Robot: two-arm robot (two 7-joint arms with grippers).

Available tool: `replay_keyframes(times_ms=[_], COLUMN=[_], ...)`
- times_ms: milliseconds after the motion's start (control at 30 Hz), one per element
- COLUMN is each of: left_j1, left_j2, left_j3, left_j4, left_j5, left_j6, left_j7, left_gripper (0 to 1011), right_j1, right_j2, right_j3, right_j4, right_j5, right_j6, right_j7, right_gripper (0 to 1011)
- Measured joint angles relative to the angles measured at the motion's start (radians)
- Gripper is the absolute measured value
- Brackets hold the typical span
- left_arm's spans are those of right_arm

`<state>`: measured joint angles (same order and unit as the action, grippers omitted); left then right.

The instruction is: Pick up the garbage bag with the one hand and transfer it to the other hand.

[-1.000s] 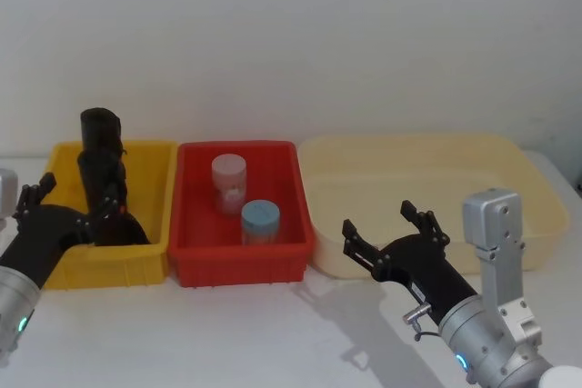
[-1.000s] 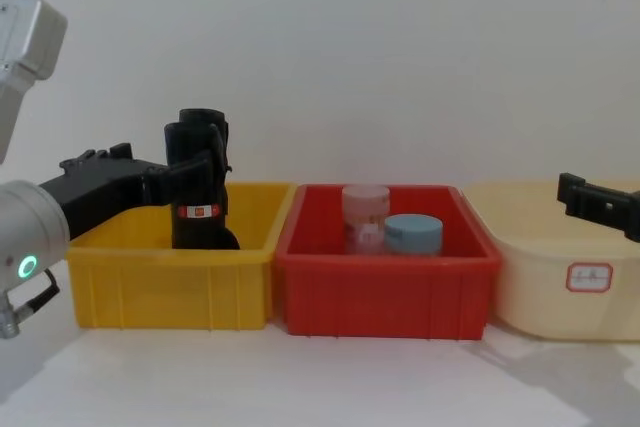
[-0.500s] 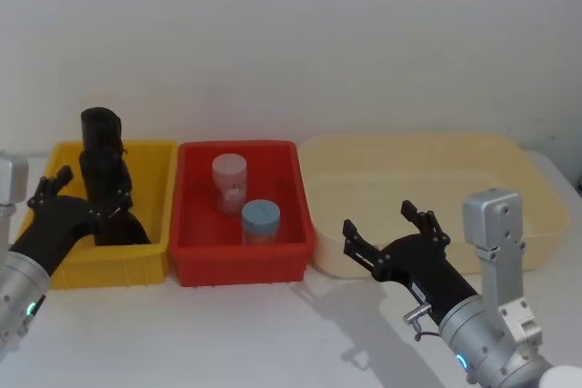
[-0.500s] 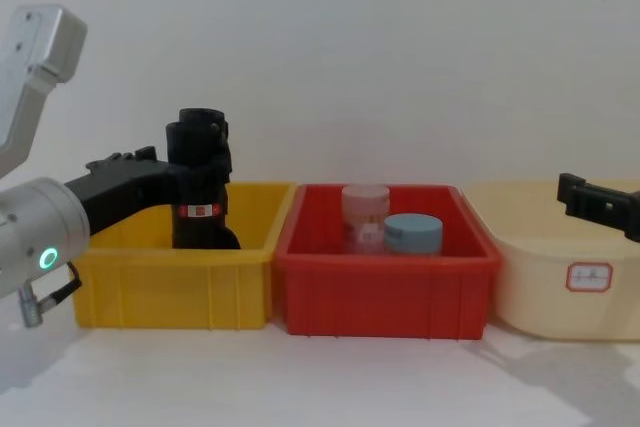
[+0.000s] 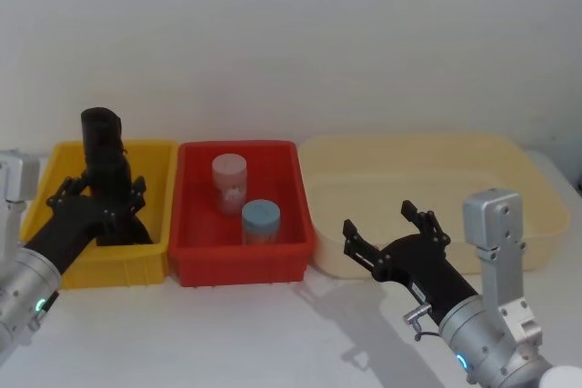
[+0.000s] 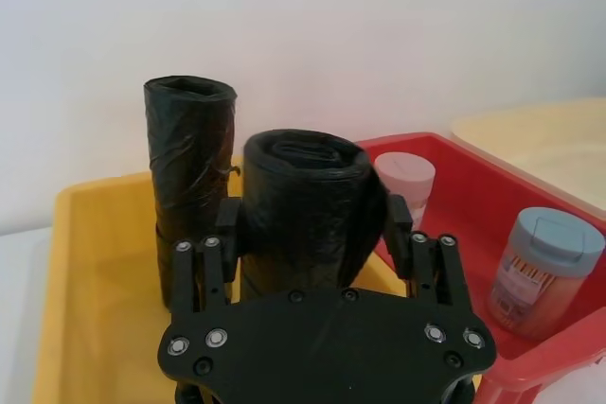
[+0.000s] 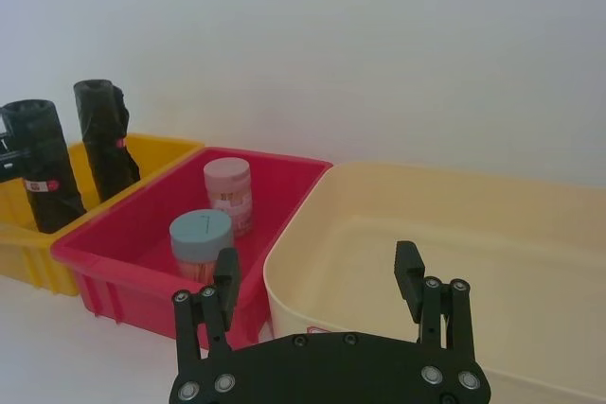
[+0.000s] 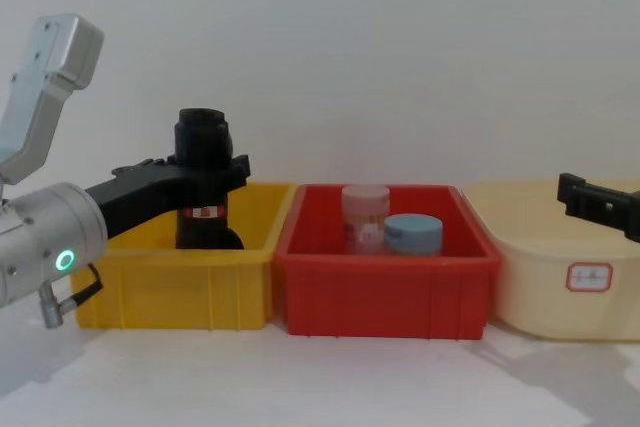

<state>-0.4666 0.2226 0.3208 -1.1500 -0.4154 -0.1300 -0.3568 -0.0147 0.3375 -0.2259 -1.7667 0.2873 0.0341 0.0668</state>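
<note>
A: Entry one, the garbage bag?

B: Tall, lumpy black roll of bags with a red-and-white label band (image 6: 308, 186). It stands upright inside the yellow plastic bin (image 8: 170, 292). A second black roll (image 6: 189, 158) stands just beside it in the same bin.

A: The tool on it?

B: Left gripper (image 6: 312, 219), black and pronged, on a silver-grey wrist. It reaches in over the yellow bin's rim. Jaws are spread wide, one prong on each side of the roll, above the rim. I'd judge it is placed that high so the roll lifts clear of the walls.

A: Entry two?

B: Right gripper (image 7: 317, 262), black and pronged. It is well right of the yellow bin, beyond the red plastic bin (image 8: 385, 292), and raised about as high as the left gripper before the cream plastic tub (image 5: 509, 161). Jaws are wide and empty, probably open to receive the roll
</note>
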Motion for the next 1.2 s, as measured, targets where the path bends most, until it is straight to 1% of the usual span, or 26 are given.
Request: replay_keyframes(times_ms=[67, 133, 167, 200, 267, 300, 400, 600, 800, 1033, 1200], left_j1=[-0.003, -0.004, -0.005, -0.005, -0.005, -0.005, -0.004, 0.003, 0.011, 0.015, 0.004], left_j2=[-0.004, -0.008, -0.009, -0.010, -0.012, -0.015, -0.018, -0.021, -0.023, -0.014, -0.003], left_j3=[-0.003, -0.007, -0.008, -0.009, -0.012, -0.014, -0.018, -0.028, -0.035, -0.035, -0.027], left_j4=[0.008, 0.015, 0.017, 0.019, 0.022, 0.024, 0.025, 0.014, -0.008, -0.055, -0.091], left_j5=[-0.003, -0.006, -0.007, -0.007, -0.008, -0.008, -0.008, -0.005, 0.006, 0.028, 0.044], left_j6=[-0.008, -0.020, -0.024, -0.027, -0.037, -0.045, -0.058, -0.084, -0.094, -0.087, -0.061], left_j7=[-0.008, -0.016, -0.018, -0.019, -0.022, -0.024, -0.026, -0.028, -0.026, -0.019, -0.027], left_gripper=[865, 774, 755, 698, 685, 644, 590, 543, 505, 471, 441], right_j1=[0.000, 0.000, 0.000, 0.000, 0.000, 0.000, 0.000, 0.000, 0.000, 0.000, 0.000], right_j2=[0.000, 0.000, 0.000, 0.000, 0.000, 0.000, 0.000, 0.000, 0.000, 0.000, 0.000], right_j3=[0.000, 0.000, 0.000, 0.000, 0.000, 0.000, 0.000, 0.000, 0.000, 0.000, 0.000], right_j4=[0.000, 0.000, 0.000, 0.000, 0.000, 0.000, 0.000, 0.000, 0.000, 0.000, 0.000], right_j5=[0.000, 0.000, 0.000, 0.000, 0.000, 0.000, 0.000, 0.000, 0.000, 0.000, 0.000], right_j6=[0.000, 0.000, 0.000, 0.000, 0.000, 0.000, 0.000, 0.000, 0.000, 0.000, 0.000], right_j7=[0.000, 0.000, 0.000, 0.000, 0.000, 0.000, 0.000, 0.000, 0.000, 0.000, 0.000], right_gripper=[1000, 1000, 1000, 1000, 1000, 1000, 1000, 1000, 1000, 1000, 1000])
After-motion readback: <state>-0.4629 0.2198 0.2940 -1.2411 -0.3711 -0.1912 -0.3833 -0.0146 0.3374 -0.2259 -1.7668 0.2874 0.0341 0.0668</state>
